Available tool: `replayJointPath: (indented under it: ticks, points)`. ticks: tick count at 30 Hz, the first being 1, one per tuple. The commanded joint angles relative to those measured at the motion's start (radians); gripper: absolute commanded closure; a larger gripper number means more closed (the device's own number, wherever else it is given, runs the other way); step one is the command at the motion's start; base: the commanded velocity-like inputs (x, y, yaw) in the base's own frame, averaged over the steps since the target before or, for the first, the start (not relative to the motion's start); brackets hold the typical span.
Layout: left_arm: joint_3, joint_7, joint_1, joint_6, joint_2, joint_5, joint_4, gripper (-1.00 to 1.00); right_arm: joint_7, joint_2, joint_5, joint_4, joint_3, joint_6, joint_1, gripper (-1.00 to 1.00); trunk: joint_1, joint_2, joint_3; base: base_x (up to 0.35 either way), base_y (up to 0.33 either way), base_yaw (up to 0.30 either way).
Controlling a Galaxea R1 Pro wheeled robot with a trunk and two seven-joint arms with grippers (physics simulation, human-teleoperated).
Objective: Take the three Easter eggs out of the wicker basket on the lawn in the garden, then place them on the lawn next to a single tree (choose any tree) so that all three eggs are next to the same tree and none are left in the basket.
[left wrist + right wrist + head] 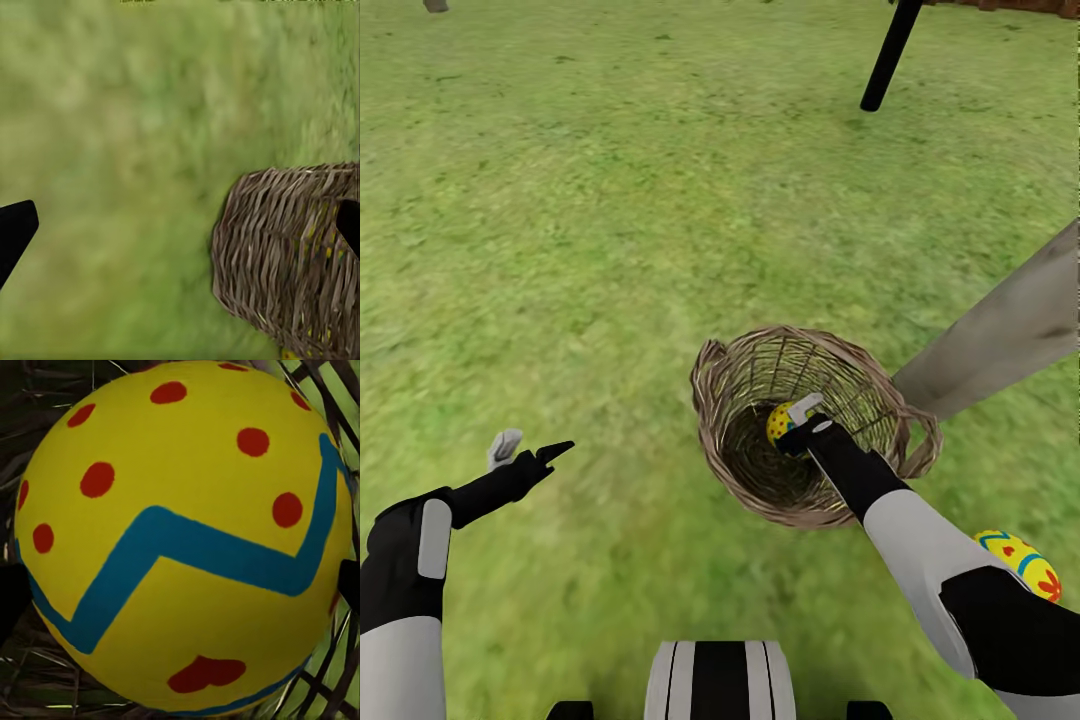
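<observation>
The wicker basket (805,425) is standing upright on the lawn (590,250), its open mouth facing up toward the head camera, and just beside it on the right a thick pale grey trunk (1000,335) is slanting up out of the frame; the right gripper (803,420) is reaching down into the basket with its fingers sitting on either side of a yellow Easter egg (780,420), and in the right wrist view that egg (184,536), with its blue zigzag band and red dots, is sitting right between the dark fingertips at the picture's edges, though whether the fingers are actually pressing on it I cannot tell; a second egg (1022,562) is lying on the grass outside the basket, close by the right forearm and near the foot of the trunk; the left gripper (528,452) is hovering over bare grass well to the left of the basket, its fingers spread apart and holding nothing; in the left wrist view the basket's woven side (289,255) is showing against the green, with specks of yellow showing through the weave; farther off, a thin black trunk (890,50) is standing on the lawn.
</observation>
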Motion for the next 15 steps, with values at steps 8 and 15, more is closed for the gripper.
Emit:
replayJointPath:
  ticks: [8,15]
  points:
    - [-0.005,0.003,-0.001,0.008,0.003,-0.008,0.0,-1.0,0.03,-0.001,0.024,0.071,0.0,0.004,0.0,1.0,-0.003,0.002,0.03,0.0,0.0,0.0]
    - [-0.004,0.003,-0.001,0.013,0.005,-0.007,0.0,-1.0,0.03,0.0,0.024,0.071,0.0,0.004,0.0,1.0,-0.007,0.003,0.057,-0.135,0.0,0.0]
